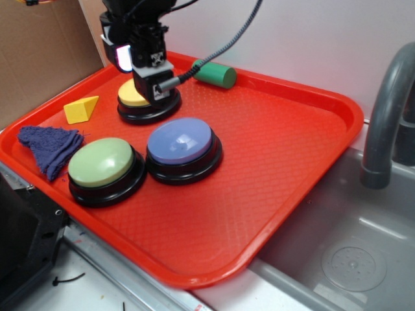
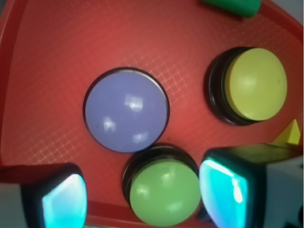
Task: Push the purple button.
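The purple button (image 1: 180, 141) has a glossy periwinkle dome on a black base and sits near the middle of the red tray (image 1: 292, 149). In the wrist view the purple button (image 2: 126, 109) lies ahead of the fingers, left of centre. My gripper (image 1: 139, 65) hangs at the tray's left, above the buttons, clear of the purple one. In the wrist view my gripper (image 2: 142, 199) is open, its two glowing cyan pads (image 2: 64, 202) wide apart with nothing held; the green button (image 2: 164, 191) shows far below between them.
The green button (image 1: 102, 162) stands just left of the purple one. A yellow wedge (image 1: 81, 109) and a blue cloth (image 1: 50, 146) lie at the tray's left. A green cylinder (image 1: 216, 73) rests at the back rim. A sink (image 1: 350, 246) and grey faucet (image 1: 389, 110) are right.
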Robot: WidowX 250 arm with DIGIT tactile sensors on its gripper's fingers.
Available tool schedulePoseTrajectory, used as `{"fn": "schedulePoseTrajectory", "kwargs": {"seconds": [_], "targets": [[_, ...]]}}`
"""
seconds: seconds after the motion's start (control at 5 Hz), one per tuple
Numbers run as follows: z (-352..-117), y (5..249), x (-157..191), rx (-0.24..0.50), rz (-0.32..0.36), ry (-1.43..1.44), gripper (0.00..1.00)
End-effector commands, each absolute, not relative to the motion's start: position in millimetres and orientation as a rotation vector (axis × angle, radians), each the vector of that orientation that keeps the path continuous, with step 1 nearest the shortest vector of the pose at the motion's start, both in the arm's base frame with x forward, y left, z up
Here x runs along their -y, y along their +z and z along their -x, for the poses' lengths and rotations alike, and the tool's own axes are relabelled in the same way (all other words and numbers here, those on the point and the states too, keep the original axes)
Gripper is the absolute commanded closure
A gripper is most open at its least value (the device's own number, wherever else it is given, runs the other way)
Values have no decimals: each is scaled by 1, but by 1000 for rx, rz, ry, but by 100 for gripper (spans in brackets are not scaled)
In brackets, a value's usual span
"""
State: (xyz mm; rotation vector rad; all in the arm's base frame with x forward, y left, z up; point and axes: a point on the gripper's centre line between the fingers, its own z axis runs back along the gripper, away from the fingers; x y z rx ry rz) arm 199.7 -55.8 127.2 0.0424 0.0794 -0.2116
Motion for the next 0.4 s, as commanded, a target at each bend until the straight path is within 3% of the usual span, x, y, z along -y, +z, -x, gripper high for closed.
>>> {"fn": "schedulePoseTrajectory", "kwargs": {"seconds": [0.0,0.2], "targets": [[-200,157,58,-6,-9,-183,0],[-194,164,54,-2,-20,-168,0]]}}
